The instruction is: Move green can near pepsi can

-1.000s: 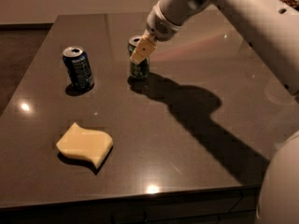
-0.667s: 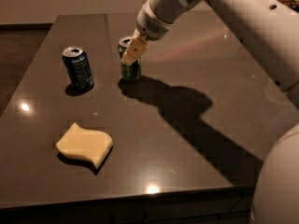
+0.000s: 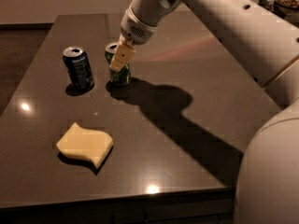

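1. Dark and glossy, the counter [image 3: 46, 181] fills most of the view, with small lamp reflections on its near part and a plain wall beyond its far edge.
2. At the far left stands the pepsi can [image 3: 79, 71], upright and untouched.
3. Just to its right stands the green can [image 3: 122, 76], also upright. A narrow strip of bare counter shows between the two, so they are near but not touching.
4. The white arm [image 3: 154, 8] reaches in from the upper right and brings the tool [image 3: 117, 62] down onto the green can. One tan finger lies across the can's front, the other is hidden behind it, and the tool is opening around the can's upper half.
5. Whether the green can's base rests on the counter or hangs just above it I cannot tell, as the shadow [image 3: 154, 101] meets it there.
6. A yellow sponge [image 3: 85, 143] lies well apart at the near left, clear of both cans.
7. By my judgement the task is nearly done, since the green can already sits beside the pepsi can. What is left is to finish opening the grip and draw the tool away without tipping either can.
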Controlling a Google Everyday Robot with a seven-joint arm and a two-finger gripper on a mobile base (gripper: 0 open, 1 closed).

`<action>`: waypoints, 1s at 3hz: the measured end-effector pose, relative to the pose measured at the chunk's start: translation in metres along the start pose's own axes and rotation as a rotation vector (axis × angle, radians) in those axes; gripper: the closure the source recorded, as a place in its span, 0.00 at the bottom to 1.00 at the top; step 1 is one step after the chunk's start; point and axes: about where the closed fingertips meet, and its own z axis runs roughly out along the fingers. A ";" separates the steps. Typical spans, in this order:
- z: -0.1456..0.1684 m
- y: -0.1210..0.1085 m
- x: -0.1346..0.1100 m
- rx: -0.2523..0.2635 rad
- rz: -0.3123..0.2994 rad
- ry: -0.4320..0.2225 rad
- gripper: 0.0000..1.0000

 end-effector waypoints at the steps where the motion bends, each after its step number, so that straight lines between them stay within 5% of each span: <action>1: 0.002 0.000 0.000 -0.002 0.001 0.000 0.21; 2: 0.005 0.001 -0.001 -0.006 -0.001 0.001 0.00; 3: 0.005 0.001 -0.001 -0.007 -0.001 0.001 0.00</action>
